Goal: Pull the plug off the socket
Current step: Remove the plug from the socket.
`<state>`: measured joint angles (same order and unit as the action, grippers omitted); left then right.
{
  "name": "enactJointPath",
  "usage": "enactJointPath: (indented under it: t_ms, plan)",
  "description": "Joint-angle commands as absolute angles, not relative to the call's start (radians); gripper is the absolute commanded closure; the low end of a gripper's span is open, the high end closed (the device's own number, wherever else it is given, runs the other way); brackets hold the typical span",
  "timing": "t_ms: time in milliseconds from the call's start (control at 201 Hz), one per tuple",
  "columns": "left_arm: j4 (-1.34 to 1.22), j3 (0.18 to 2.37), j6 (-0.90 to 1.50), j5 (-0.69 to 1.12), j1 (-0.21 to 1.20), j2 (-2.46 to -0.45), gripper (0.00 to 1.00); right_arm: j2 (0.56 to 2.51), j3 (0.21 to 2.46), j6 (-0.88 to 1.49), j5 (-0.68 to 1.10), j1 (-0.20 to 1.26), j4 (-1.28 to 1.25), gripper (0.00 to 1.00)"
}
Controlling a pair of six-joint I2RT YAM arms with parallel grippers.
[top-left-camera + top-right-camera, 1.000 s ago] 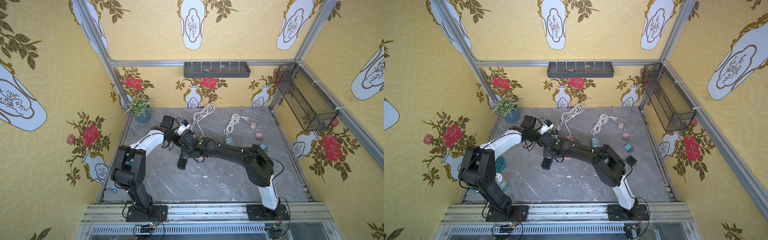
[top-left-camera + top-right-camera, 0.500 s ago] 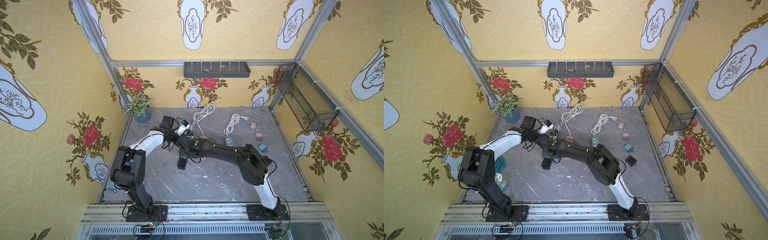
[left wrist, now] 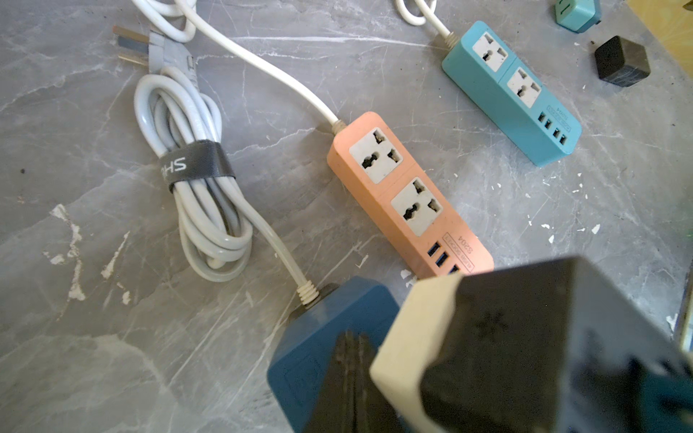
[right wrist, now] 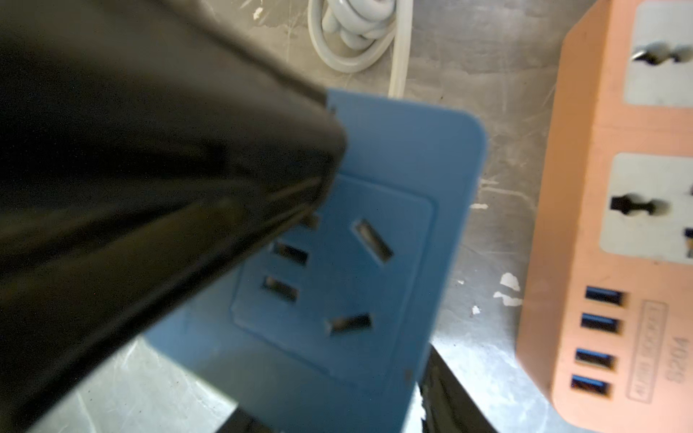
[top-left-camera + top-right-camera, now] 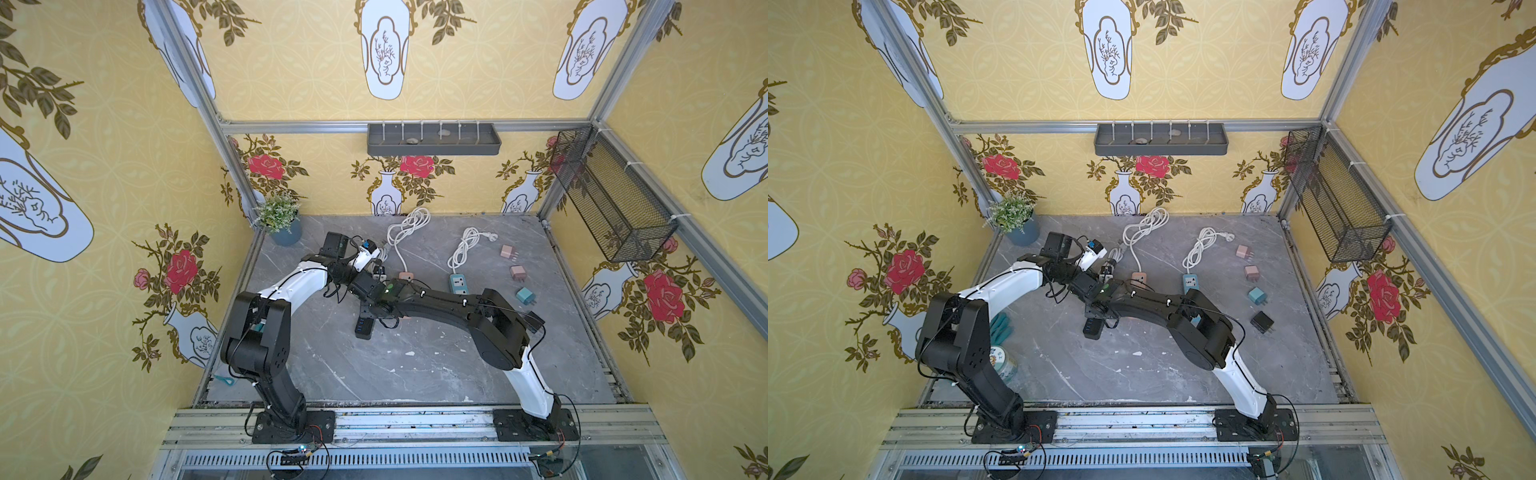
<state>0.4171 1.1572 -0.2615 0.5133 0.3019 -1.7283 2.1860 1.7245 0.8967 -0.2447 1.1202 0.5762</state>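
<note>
In both top views the grey marble tabletop (image 5: 415, 365) sits in yellow floral walls. Left wrist view: the left gripper (image 3: 352, 360), pinched shut, is above the blue socket (image 3: 318, 337) mid-tabletop, beside a cream plug (image 3: 408, 337). Right wrist view: the right gripper (image 4: 318, 187) is half open.

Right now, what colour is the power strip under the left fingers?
Dark blue power strip, clearest in the left wrist view.

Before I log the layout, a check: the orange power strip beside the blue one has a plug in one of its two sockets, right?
No. Both sockets of the orange power strip are empty, as the left wrist view shows. It does lie beside the blue one.
</note>
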Motion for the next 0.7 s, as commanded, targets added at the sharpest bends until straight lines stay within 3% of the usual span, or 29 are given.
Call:
enactJointPath:
  t_ms: [0,697]
  plan:
    - [0.583,1.137,-0.262,0.462,0.307,-1.756,1.0,2.193,1.737,0.888,-0.262,1.128,0.586,0.51]
    - [0.583,1.138,-0.262,0.466,0.307,-1.762,1.0,2.246,1.841,0.859,-0.36,1.175,0.686,0.74]
